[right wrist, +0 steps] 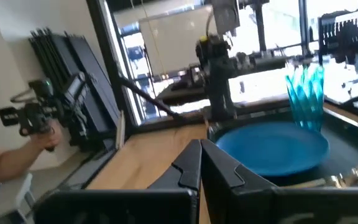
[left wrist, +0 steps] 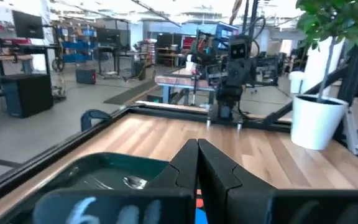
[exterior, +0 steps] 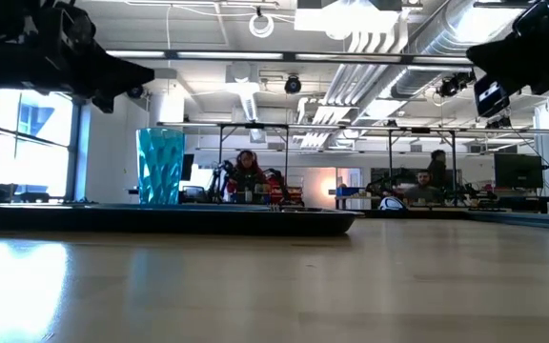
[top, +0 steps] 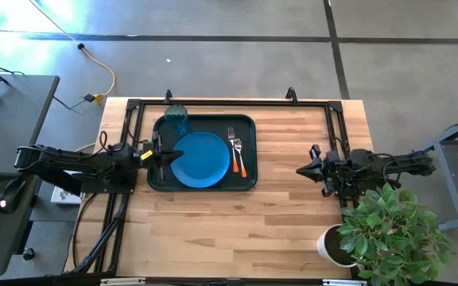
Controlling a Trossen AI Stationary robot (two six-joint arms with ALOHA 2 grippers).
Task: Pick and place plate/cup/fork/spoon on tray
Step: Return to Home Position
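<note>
The dark tray lies left of the table's middle. On it rest the blue plate, the teal cup standing upright at the tray's far left corner, and the fork and the spoon, side by side right of the plate with their orange handles toward the near edge. My left gripper is shut and empty, raised over the tray's left rim. My right gripper is shut and empty, over bare table right of the tray. The cup and plate also show in the right wrist view.
A white plant pot with a leafy plant stands at the table's near right corner. A black frame runs along the table's far and side edges. Bare wood lies between the tray and my right gripper. A person's arm shows beyond the table.
</note>
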